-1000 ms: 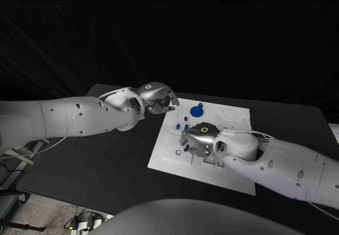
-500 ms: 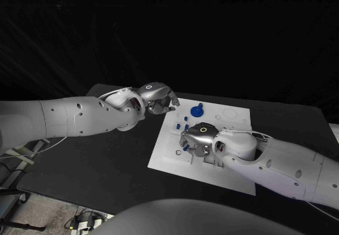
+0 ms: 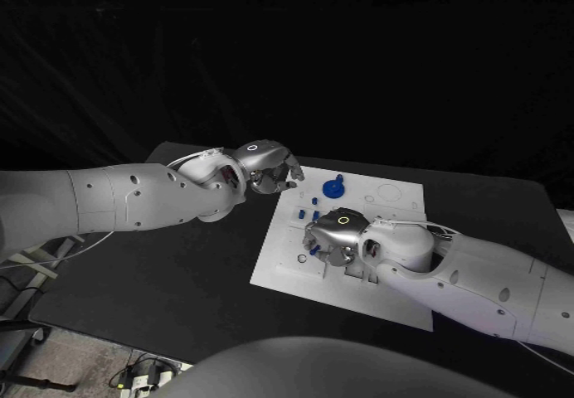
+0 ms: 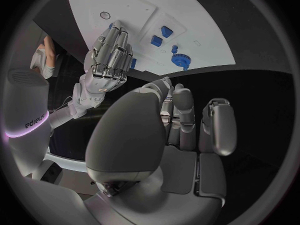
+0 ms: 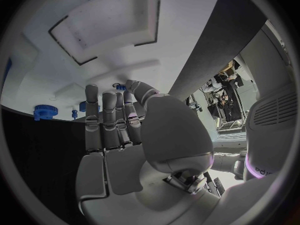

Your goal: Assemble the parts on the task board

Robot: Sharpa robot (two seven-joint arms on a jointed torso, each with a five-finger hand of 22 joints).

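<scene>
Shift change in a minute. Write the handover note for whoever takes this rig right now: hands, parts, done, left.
Left hand: hovers at the task board's far-left corner, fingers curled, nothing seen in it.
Right hand: low over the middle of the task board, fingers pointing down at it; whether they hold a part cannot be told.
Parts: blue gear stands at the far side of the board; small blue pieces lie between it and the right hand, and another sits beside that hand's fingers.
Done: cannot be told.
Left: seat the loose blue pieces.
</scene>
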